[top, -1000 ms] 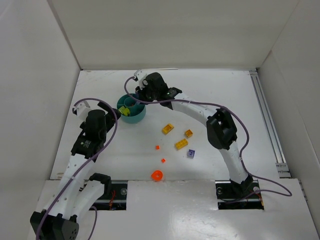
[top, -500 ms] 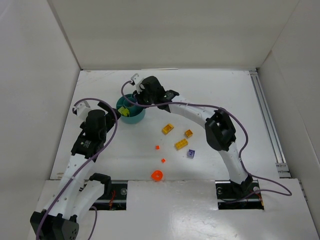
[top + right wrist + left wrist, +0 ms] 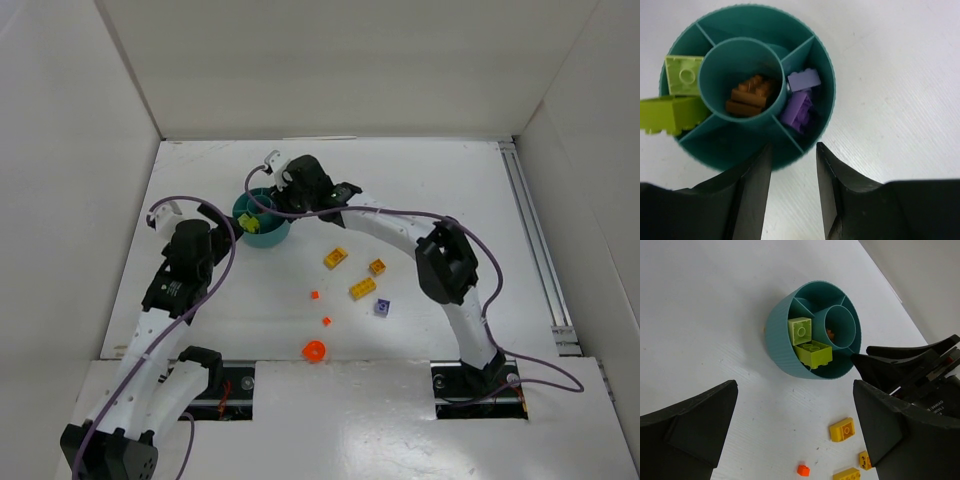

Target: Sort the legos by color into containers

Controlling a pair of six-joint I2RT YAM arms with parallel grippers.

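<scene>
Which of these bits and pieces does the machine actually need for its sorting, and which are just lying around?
Belongs to the job: teal dish; inside it lime green bricks, brown bricks, purple bricks; on the table yellow bricks, loose purple brick, orange-red bits, orange ring.
Just there: cables, metal rail, white walls.

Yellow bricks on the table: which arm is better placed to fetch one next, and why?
Right, probably. The right claw hangs empty over the teal dish, nearer the yellow bricks; the left claw, open too, sits beyond the dish from them.

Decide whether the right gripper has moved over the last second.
Yes. In the top view the right gripper has shifted slightly down the picture, further over the dish.
</scene>
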